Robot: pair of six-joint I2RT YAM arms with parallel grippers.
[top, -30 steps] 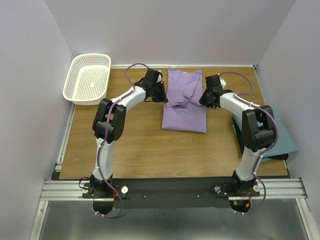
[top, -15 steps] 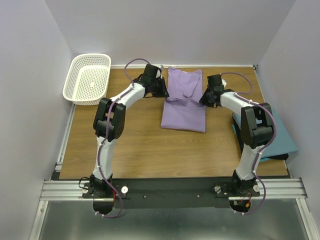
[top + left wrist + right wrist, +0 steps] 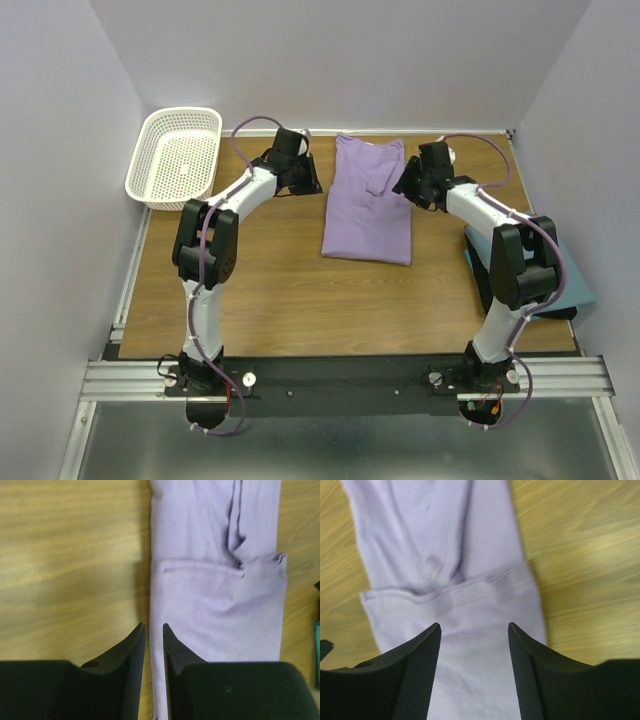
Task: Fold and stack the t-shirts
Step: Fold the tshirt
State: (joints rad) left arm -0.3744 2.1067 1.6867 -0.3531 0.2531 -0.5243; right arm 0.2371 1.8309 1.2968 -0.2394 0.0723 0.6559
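The lavender t-shirt (image 3: pixel 368 210) is soft, matt cloth, lightly creased — the table (image 3: pixel 280 290) is smooth wood grain with faint sheen. The left gripper (image 3: pixel 153 627) looks matt black, finely textured inside.

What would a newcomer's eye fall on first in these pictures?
The purple shirt, folded into a long strip at the far middle of the table, with the left pincer and right pincer flanking it. Next come the white basket at the far left corner and the teal shirt at the right edge.
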